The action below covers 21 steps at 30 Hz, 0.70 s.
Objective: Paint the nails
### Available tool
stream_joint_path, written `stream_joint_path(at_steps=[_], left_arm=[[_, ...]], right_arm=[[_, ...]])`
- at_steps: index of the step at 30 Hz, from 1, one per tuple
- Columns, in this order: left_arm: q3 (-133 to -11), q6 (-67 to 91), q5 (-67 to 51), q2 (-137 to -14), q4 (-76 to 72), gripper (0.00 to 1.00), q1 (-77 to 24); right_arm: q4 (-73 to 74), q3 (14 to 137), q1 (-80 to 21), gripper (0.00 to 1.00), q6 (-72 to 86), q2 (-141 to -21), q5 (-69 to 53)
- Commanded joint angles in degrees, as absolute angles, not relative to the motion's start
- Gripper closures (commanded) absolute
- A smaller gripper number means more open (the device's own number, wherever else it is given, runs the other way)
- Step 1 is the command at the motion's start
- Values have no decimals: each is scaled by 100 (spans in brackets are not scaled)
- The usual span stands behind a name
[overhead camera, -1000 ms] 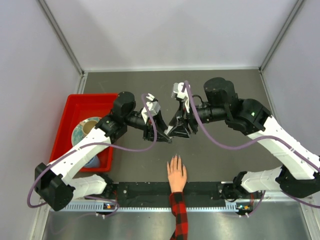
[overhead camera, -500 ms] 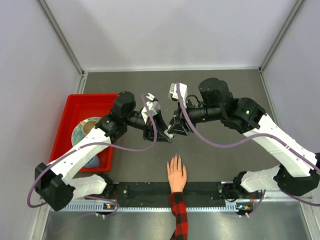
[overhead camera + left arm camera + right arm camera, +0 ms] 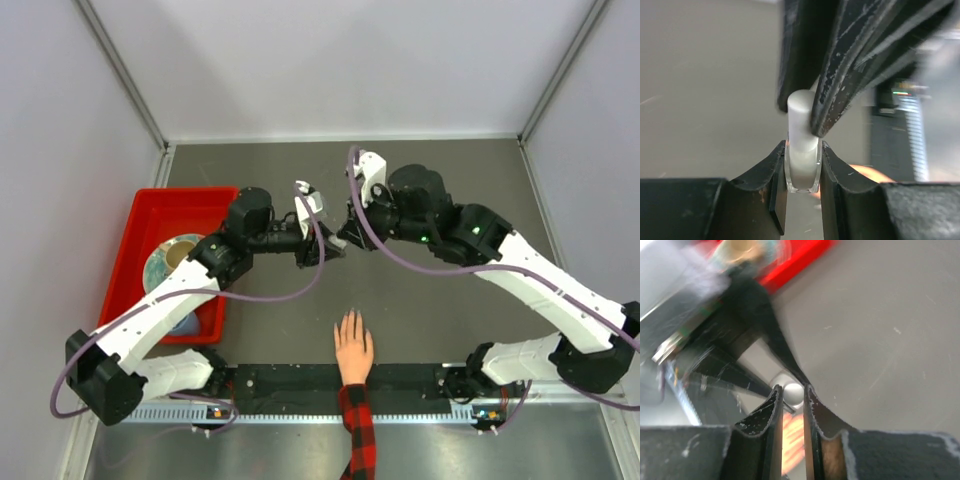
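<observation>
**Hand and nails.** The hand (image 3: 353, 350) lies flat, palm down, on the counter (image 3: 420, 320) at the near edge, midway between the two arm bases. Its long axis runs from near to far. The plaid sleeve (image 3: 358, 430) is at the near end, and the fingers lie close together, pointing away from the bases. The nails (image 3: 350, 318) are at the far tips of the fingers. In the top view they are too small to tell from the skin.

**Left claw.** The left claw (image 3: 803, 150) is clamped on a small clear bottle (image 3: 803, 175), one finger on each side wall. The bottle's long axis lies across the fingers. Its white cap (image 3: 800, 112) sticks out past the fingertips toward the other arm.

**Right claw.** The right claw (image 3: 791, 390) meets the cap from the opposite side. Its fingers are drawn close together and flank the cap. They appear to be closed on it, though motion blur softens the contact in both wrist views.

**Relative position.** Both claws meet above the counter, beyond the fingertips and apart from the hand. In both wrist views the hand is only a blurred patch past the bottle.

**Other items.** A red bin (image 3: 160, 205) stands on the counter at the left, under the left arm.
</observation>
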<state>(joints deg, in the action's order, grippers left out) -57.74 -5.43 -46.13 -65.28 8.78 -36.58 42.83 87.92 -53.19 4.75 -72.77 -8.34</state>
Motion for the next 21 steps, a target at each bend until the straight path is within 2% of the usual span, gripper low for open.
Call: stream_joint_path(at_steps=[1, 2, 5, 9, 10, 11, 12, 13, 14, 16, 17, 19, 21], left_arm=[[-5722, -703, -1183, -6005, 485, 100, -3586], [-5617, -694, -1065, -5925, 449, 100, -3577], [-5406, -695, -1133, -5670, 115, 100, -3586], [-5388, -764, -1888, -5599, 61, 100, -3586], [-5405, -782, -2064, -5599, 70, 100, -3577], [-5431, -791, -2326, -5590, 70, 100, -3586], [-5458, -852, -2799, -5616, 114, 100, -3577], [-5475, -844, -3047, -5616, 132, 100, -3577], [-5484, -835, -3250, -5625, 97, 100, -3577], [-5528, -852, -3979, -5703, 123, 100, -3577], [-5598, -809, -4190, -5730, 149, 100, -3577], [-5642, -748, -5051, -5836, 88, 100, -3568], [-5686, -555, -5919, -6010, 53, 100, -3560]], right_arm=[[3912, 8218, -6261, 100, 2995, -7110, 2605], [4007, 8270, -6493, 100, 3302, -7180, 3750], [4314, 8945, -7074, 100, 3664, -7784, 4611], [4211, 9282, -7163, 100, 3141, -7911, 4290], [3914, 9229, -7163, 93, 2911, -7823, 4159], [3911, 9220, -7120, 84, 2735, -7753, 3922], [3929, 9255, -7067, 67, 2429, -7561, 3763], [3911, 9229, -6988, 58, 2191, -7428, 3475], [3833, 9202, -6726, 46, 1919, -7296, 2523], [3815, 9080, -6409, 40, 1373, -6883, 1543], [3771, 9009, -6050, 36, 1084, -6751, 651], [3762, 8869, -5785, 34, 880, -6478, -162], [3858, 8894, -5408, 37, 660, -6425, -753]])
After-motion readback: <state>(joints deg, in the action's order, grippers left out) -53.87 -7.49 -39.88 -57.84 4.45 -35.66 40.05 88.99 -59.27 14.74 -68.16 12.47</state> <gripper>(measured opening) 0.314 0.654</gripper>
